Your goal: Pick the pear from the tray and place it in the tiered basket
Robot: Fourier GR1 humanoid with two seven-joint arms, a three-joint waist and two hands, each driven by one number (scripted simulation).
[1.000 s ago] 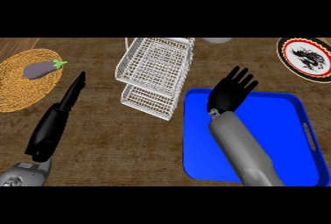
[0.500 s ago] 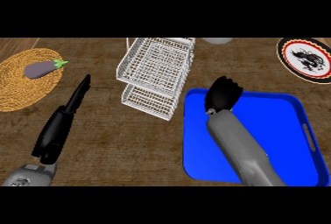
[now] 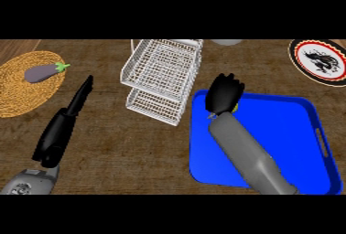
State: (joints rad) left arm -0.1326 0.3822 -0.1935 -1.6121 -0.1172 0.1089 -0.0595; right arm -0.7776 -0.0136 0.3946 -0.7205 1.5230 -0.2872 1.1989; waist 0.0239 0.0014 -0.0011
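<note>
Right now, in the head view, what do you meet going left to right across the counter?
Woven mat with the eggplant → left hand → tiered basket → right hand over the blue tray → patterned plate.

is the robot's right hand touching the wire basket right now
Apart. In the head view, blue tray floor and rim show between the right hand and the tiered basket.
</note>
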